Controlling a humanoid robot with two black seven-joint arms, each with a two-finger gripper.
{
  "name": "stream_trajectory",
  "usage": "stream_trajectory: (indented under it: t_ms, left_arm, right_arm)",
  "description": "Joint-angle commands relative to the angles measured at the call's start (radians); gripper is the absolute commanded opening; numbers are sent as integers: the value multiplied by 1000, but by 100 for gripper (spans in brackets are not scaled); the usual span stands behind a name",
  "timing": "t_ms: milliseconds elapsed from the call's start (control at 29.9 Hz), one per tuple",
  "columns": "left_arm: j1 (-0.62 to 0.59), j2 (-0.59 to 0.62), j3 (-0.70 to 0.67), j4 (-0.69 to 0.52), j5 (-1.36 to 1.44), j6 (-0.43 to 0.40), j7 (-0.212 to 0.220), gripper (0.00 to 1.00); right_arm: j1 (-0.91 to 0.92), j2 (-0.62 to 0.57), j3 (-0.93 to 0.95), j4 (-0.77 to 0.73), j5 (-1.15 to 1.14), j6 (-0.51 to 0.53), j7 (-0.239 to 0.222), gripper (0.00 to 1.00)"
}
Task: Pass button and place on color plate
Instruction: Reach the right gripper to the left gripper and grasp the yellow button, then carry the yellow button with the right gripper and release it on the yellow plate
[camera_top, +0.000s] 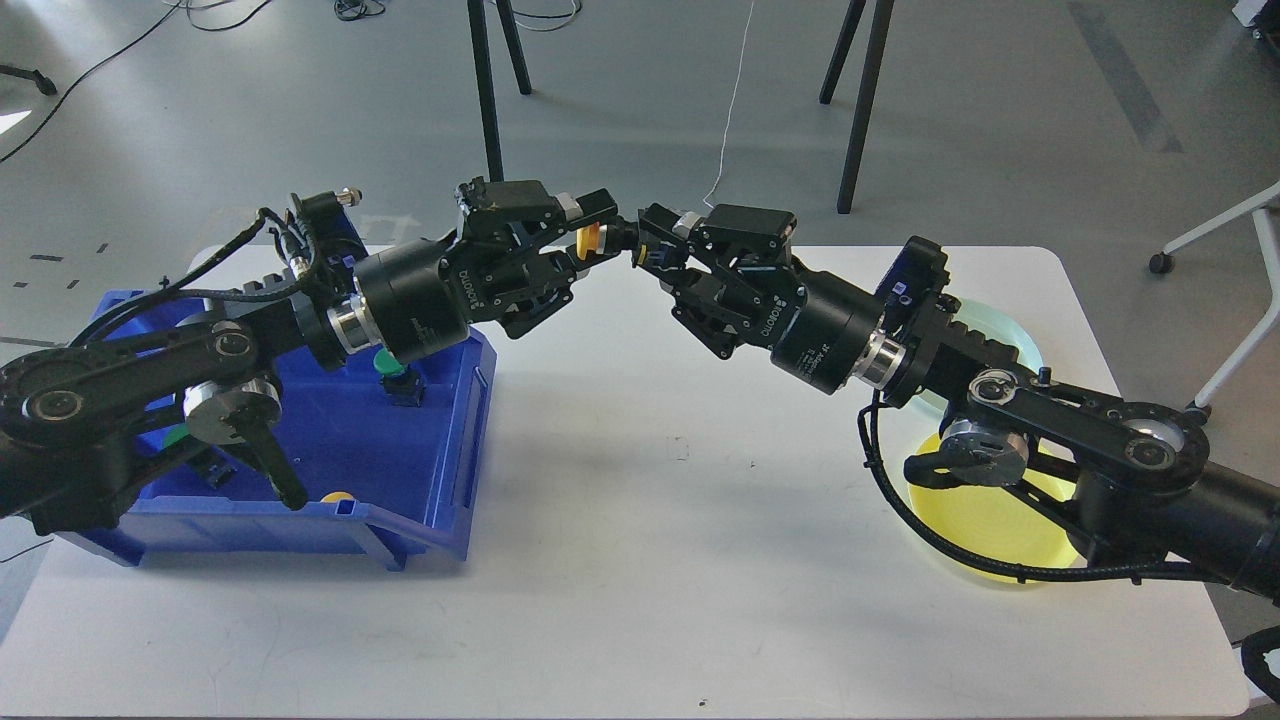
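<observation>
Head view puts me mid-handover. Left claw (590, 235) and right claw (640, 250) meet tip to tip above the far middle of the white surface (640, 560), with the yellow button (588, 240) between them, well clear of the top.

Left claw holds the button: yellow cap sits between its fingers, black stem end pointing toward the right claw. Right claw is right up against that stem end. I can't tell whether its fingers have closed on it or just bracket it; the tips are dark and overlap the button body.

My read: transfer step, not yet confirmed. Next move needs a firm right-side grip first, then left lets go, then right swings back to the plates. Yellow plate (985, 525) looks like the colour match, near the right edge of the surface.

Hard to see:
- Right arm covers part of the yellow plate, and nearly all of a pale green plate (1005, 325) behind it.
- Left arm hides much of the blue bin (440, 470). Inside I can pick out a green button (388, 365), part of another, and a bit of orange-yellow at the front lip; some of the rest is blocked.
- Contact point between the claws is too small to judge alignment.
</observation>
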Motion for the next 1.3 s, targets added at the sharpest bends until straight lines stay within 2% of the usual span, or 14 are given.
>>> stream_trajectory:
  t_ms: [0, 33, 67, 234, 368, 501, 568, 702, 836, 936, 1270]
  left_arm:
    - [2, -2, -2, 0, 1, 1, 0, 58]
    - [4, -2, -8, 0, 1, -1, 0, 73]
    - [11, -4, -16, 0, 1, -1, 0, 83]
    - [31, -4, -45, 0, 1, -1, 0, 90]
    - [36, -5, -48, 0, 1, -1, 0, 92]
    - [38, -10, -48, 0, 1, -1, 0, 92]
    - [38, -10, -48, 2, 1, -1, 0, 92]
    - [38, -10, -48, 2, 1, -1, 0, 93]
    - [38, -10, -48, 2, -1, -1, 0, 94]
    - [38, -10, -48, 2, -1, -1, 0, 94]
    - [39, -13, -50, 2, -22, -1, 0, 94]
  right_arm:
    - [1, -6, 2, -1, -1, 0, 0, 6]
    - [1, -9, 2, 1, -1, 0, 0, 6]
    - [1, -12, 1, 2, -1, 0, 0, 6]
    - [-8, -30, 8, 10, -1, 0, 0, 5]
    - [-38, -113, 28, 16, -2, -1, 0, 4]
    - [-141, -268, 97, 15, -11, -47, 0, 4]
    - [-189, -340, 96, 12, -34, -111, 0, 5]
    - [-326, -466, 91, 13, -203, -320, 0, 5]
    - [-468, -520, 93, 10, -318, -513, 0, 5]
    - [-547, -532, 88, 4, -364, -595, 0, 5]
    - [-598, -514, -59, -47, -438, -708, 0, 8]
